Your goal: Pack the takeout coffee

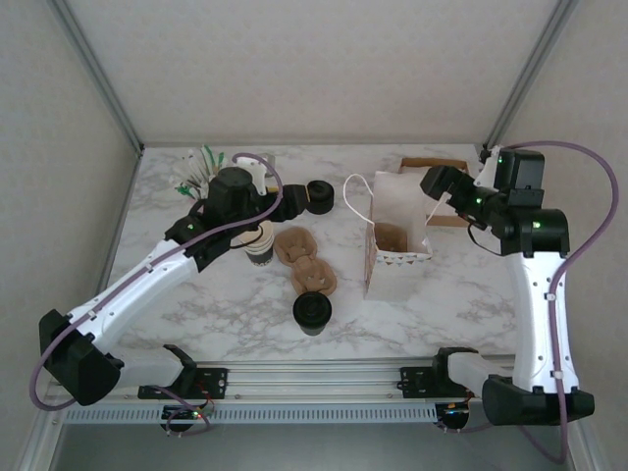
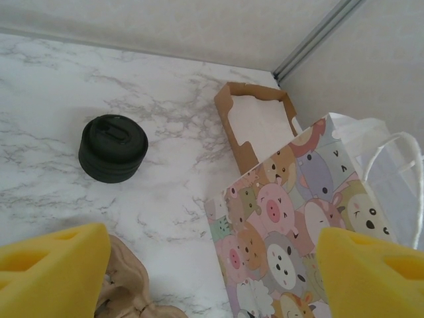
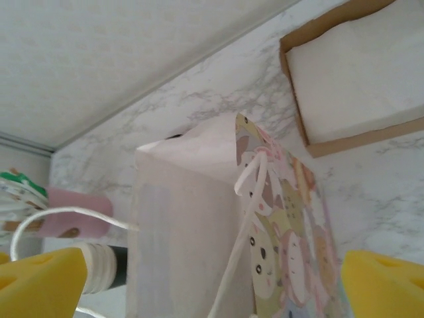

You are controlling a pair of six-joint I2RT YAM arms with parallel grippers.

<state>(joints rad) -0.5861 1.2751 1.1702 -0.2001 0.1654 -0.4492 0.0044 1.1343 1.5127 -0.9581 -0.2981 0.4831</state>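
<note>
While at least mostly open, empty: left gripper (image 2: 212, 275), right gripper (image 3: 212, 281), near boxy paper bag (image 2: 285, 218).

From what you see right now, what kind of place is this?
Probably a robot test booth staged as a café takeout counter: plain walls on an aluminium frame, a marble-pattern table, and on it a lidded coffee cup, pulp cup carriers and a cartoon-animal paper bag.
</note>
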